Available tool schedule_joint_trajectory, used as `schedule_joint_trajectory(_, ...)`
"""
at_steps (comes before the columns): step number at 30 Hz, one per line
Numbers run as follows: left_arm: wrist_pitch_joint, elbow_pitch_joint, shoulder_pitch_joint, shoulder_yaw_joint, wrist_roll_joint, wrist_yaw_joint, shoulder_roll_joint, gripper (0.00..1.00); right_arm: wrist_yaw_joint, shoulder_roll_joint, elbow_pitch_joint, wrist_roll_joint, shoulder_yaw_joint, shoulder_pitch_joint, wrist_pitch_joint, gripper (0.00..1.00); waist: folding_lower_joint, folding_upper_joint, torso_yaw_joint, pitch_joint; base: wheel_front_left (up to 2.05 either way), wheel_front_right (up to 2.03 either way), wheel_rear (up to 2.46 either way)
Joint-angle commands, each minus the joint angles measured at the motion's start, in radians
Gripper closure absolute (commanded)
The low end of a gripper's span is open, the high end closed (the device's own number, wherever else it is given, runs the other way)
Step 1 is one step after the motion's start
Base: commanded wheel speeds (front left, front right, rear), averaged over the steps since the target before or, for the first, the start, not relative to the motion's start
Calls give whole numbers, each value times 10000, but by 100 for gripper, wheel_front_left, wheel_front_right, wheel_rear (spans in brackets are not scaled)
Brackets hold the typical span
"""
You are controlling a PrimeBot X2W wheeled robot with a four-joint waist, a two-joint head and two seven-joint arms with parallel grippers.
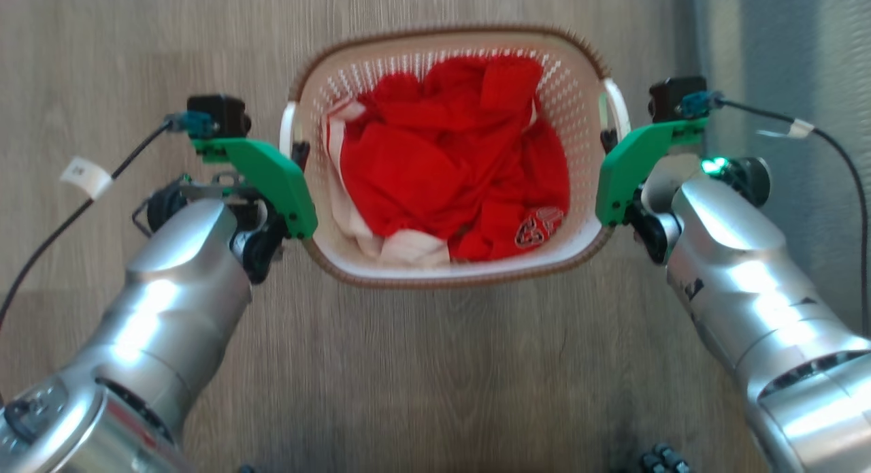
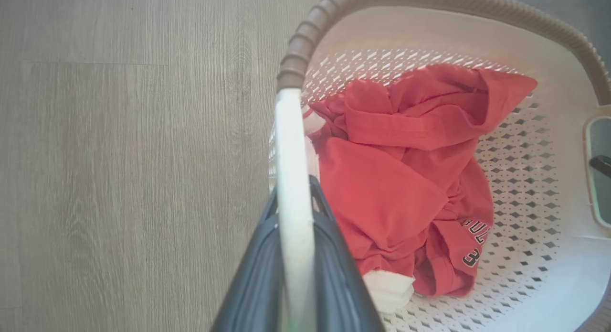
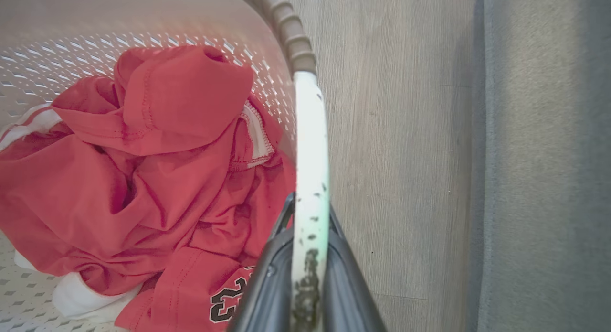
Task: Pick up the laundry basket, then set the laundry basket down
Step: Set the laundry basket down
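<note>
The laundry basket (image 1: 585, 99) is white and perforated with a brown braided rim (image 2: 429, 2), and red and white clothes fill it. It lies between my two arms over the wooden floor. My left gripper (image 1: 299, 153) is shut on the basket's left white handle (image 2: 293, 179); the dark fingers (image 2: 258, 274) clamp it from both sides. At the other side, my right gripper (image 1: 607, 141) is shut on the right white handle (image 3: 310, 145), its fingers (image 3: 348, 284) pressed against the speckled band. Whether the basket rests on the floor or hangs above it I cannot tell.
Pale wooden floor (image 1: 136, 37) surrounds the basket. A grey rug or mat (image 1: 782, 51) runs along the right side, close to my right arm. Black cables (image 1: 844, 160) trail from both wrist cameras.
</note>
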Motion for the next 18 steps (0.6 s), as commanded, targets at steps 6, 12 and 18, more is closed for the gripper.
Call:
schedule_joint_trajectory(6,-845,88,-851,-153,417,100,761,100,-34,-323,-6,-1034,-828,-308,-519,100,-3,0,149,1447,0,0,0)
schedule_joint_trajectory(12,-1338,2,-1151,-295,500,100,746,100,-34,-324,-6,-1986,-1628,-494,-1179,100,-3,0,202,2152,0,0,0)
schedule_joint_trajectory(18,-1672,-53,-1384,-359,584,100,674,100,-34,-343,-6,-2912,-2486,-563,-1553,100,-3,0,283,2703,0,0,0)
